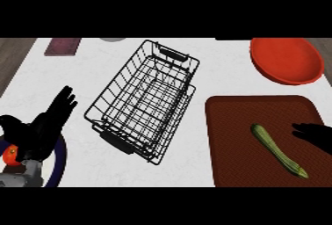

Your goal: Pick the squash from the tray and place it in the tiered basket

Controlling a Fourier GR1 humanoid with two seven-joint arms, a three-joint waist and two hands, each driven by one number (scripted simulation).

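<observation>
A long green squash (278, 150) lies slantwise on the dark red tray (240, 132) at the lower right. My right hand (316, 136) comes in from the right edge over the tray, just right of the squash and apart from it, fingers relaxed and holding nothing. The black wire tiered basket (144, 99) stands in the middle of the white counter, left of the tray. At the lower left my left hand (48, 123) rests open, fingers up.
A red-orange bowl (287, 59) sits at the back right. A dark blue plate (57, 163) with a red item (11, 154) lies under the left hand. A maroon block (63, 46) and a grey round object (113, 39) are at the back left.
</observation>
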